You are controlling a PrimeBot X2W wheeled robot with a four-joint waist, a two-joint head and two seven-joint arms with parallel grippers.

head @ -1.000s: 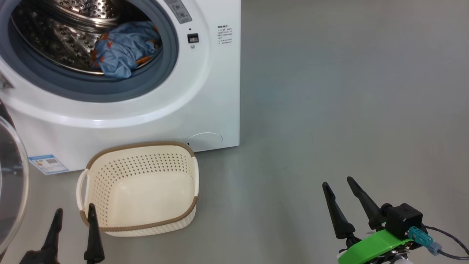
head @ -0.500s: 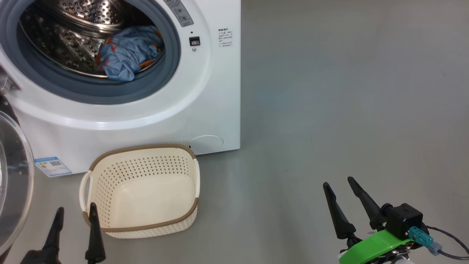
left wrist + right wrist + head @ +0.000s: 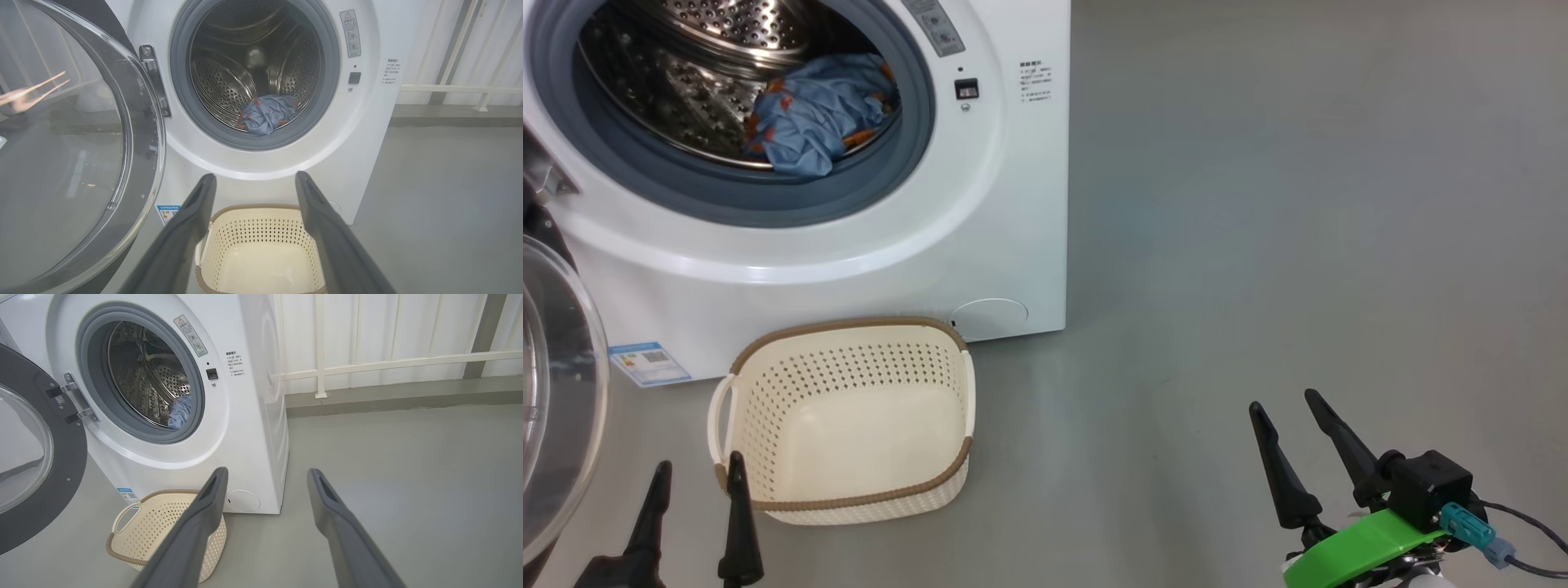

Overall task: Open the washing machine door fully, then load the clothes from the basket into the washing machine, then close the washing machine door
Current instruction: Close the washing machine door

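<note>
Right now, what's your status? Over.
Both open, empty: left gripper, right gripper. Empty basket; clothes in washing machine. Open washing machine door, swing looks clear.

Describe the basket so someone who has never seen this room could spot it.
Find the white washing machine with its round door swung open. On the grey floor just before it stands the basket: small, cream, perforated, with a brown woven-look rim and white handles.

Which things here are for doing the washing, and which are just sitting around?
For the job: washing machine, open washing machine door, blue clothes inside, empty basket.
Just there: white railing, grey floor.
</note>
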